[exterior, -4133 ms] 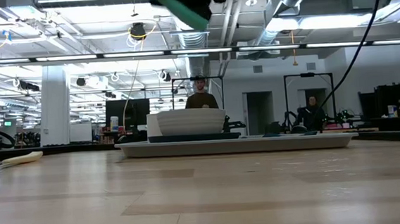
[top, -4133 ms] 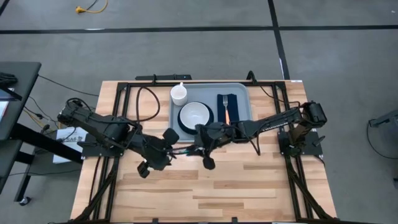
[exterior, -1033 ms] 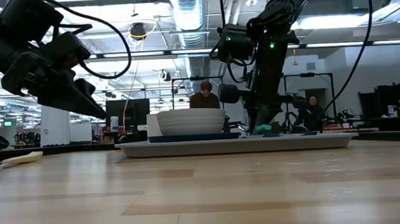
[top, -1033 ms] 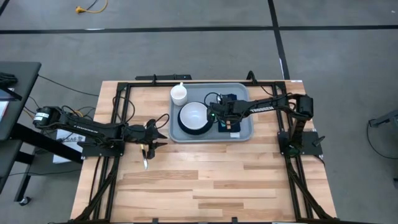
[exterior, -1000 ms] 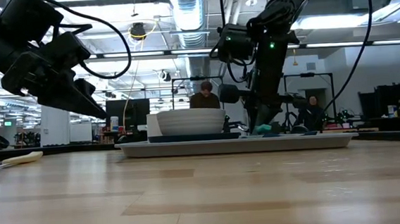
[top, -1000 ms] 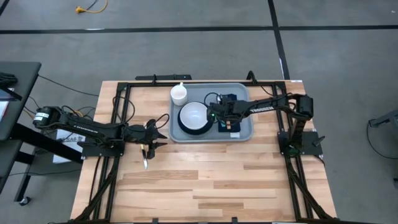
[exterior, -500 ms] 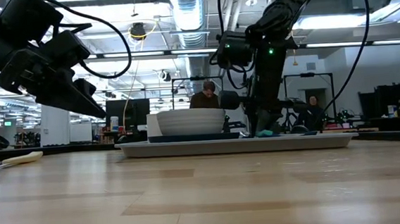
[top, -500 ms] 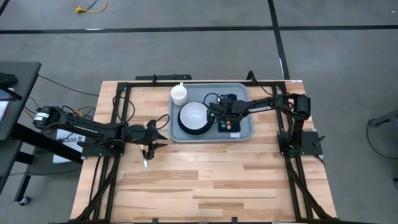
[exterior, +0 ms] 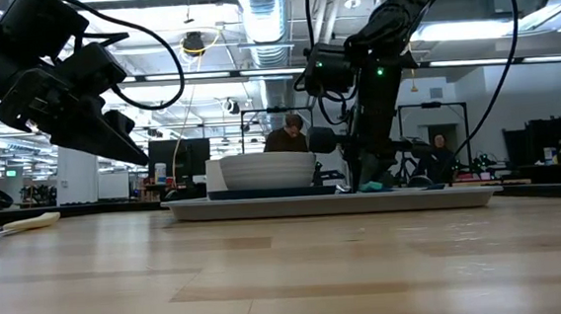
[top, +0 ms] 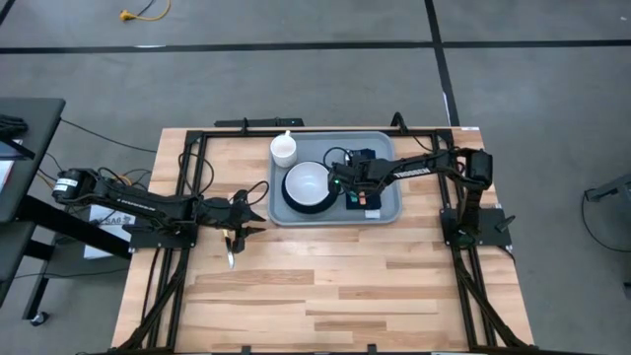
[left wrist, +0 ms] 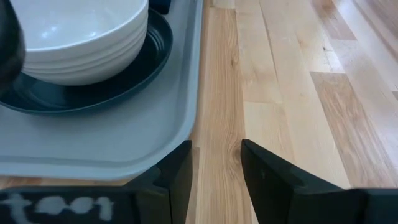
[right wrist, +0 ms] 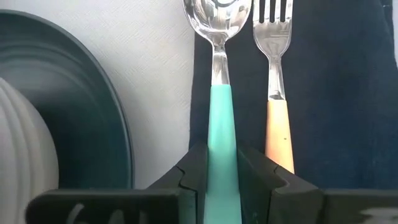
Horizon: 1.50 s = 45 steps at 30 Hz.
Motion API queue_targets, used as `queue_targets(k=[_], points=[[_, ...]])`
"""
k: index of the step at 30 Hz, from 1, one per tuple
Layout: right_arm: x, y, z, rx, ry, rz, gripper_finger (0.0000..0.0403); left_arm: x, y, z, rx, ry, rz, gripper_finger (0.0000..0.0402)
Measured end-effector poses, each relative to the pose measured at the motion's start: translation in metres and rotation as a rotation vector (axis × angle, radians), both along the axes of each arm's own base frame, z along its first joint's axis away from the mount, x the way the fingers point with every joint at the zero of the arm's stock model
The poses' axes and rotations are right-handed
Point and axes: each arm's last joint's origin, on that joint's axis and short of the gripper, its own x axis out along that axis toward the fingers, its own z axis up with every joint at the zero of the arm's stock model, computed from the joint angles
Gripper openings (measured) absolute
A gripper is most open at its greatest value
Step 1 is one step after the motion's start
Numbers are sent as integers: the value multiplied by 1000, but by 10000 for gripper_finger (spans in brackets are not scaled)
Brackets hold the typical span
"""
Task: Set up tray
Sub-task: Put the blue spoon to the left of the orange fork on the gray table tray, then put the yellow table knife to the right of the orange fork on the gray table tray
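- The tray (top: pixel 386 209) sits at the table's far middle, holding everything together.
- On it, the white bowl (top: pixel 309 182) rests in the dark plate (right wrist: pixel 93 124).
- My right gripper (right wrist: pixel 222 163) clamps the teal-handled spoon (right wrist: pixel 219 74), laying it on the napkin (right wrist: pixel 348 93) beside the fork (right wrist: pixel 275 93).
- My left gripper (left wrist: pixel 216 163) waits off the tray's near-left corner, fingers parted, empty.

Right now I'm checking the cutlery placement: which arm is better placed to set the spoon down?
The right: its pincer grips the teal spoon over the napkin beside the fork. The left pincer is off the tray.
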Motion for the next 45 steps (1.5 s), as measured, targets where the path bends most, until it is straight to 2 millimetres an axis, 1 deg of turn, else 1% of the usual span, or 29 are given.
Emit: queue_targets(k=[6, 10, 20, 26, 29, 34, 38, 40, 45], points=[[0, 0, 0, 0, -1, 0, 87, 0, 0, 0, 0, 0, 0, 126], [0, 0, 0, 0, -1, 0, 99, 0, 0, 0, 0, 0, 0, 126], [1, 3, 0, -4, 9, 31, 102, 0, 0, 0, 0, 0, 0, 126], [-2, 5, 7, -9, 22, 62, 102, 0, 0, 0, 0, 0, 0, 126], [-5, 6, 15, -24, 19, 58, 102, 0, 0, 0, 0, 2, 0, 126], [-17, 11, 32, -82, 70, 51, 102, 0, 0, 0, 3, 5, 5, 126], [-25, 25, 55, -199, 71, 64, 102, -1, 0, -1, 19, 3, -15, 126], [-29, 33, 68, -270, 59, 81, 102, -3, -1, -5, 38, 7, -34, 126], [-38, 51, 96, -377, 36, 198, 102, -4, -1, -7, 55, 13, -45, 126]])
